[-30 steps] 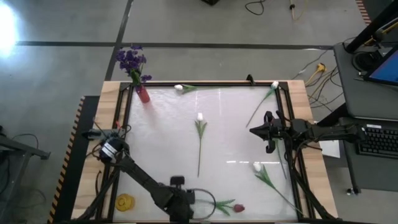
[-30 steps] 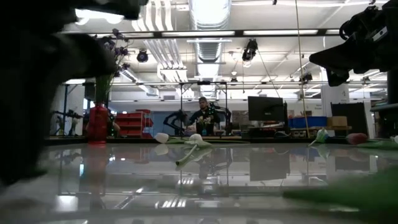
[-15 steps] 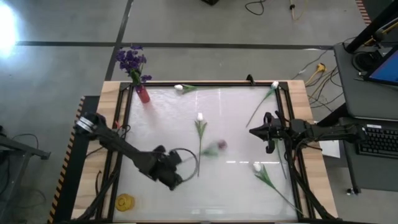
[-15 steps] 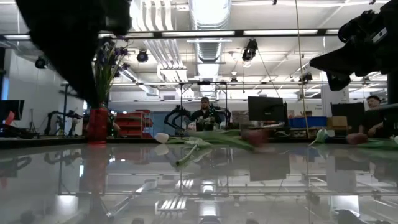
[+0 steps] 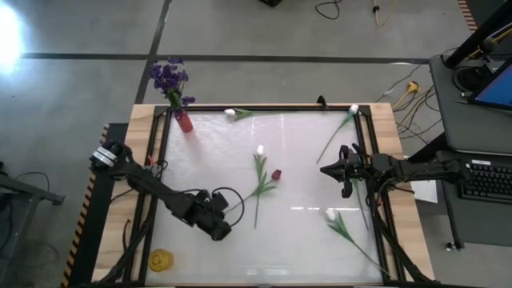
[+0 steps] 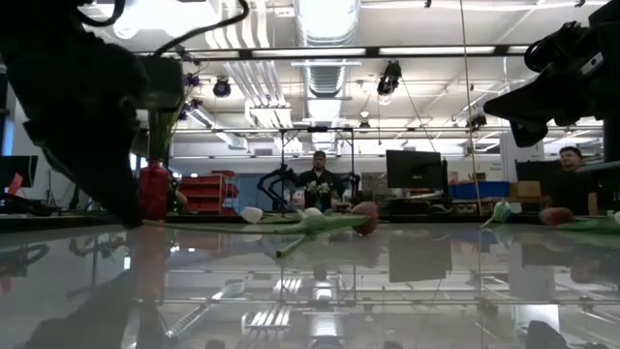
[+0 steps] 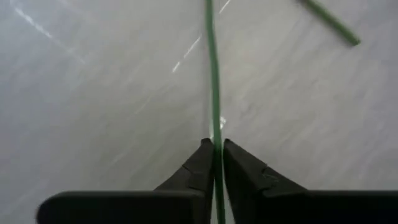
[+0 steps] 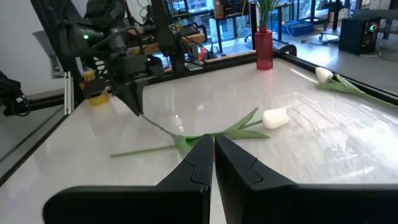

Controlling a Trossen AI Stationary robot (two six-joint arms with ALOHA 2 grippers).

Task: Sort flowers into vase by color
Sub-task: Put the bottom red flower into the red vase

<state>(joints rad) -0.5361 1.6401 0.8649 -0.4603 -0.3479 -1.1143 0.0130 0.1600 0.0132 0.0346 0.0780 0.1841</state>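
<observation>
White glossy table: left gripper near the front-left, jaws clamped on the stem of the dark red tulip lying mid-table; right gripper hovering at right, jaws closed, empty.

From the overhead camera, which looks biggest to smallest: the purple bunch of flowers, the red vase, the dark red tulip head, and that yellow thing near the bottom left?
1. Purple flower bunch, clearly largest.
2. Yellow object and red vase look about alike; the vase is seen from above, so I won't rank them.
3. Dark red tulip head, smallest.
</observation>
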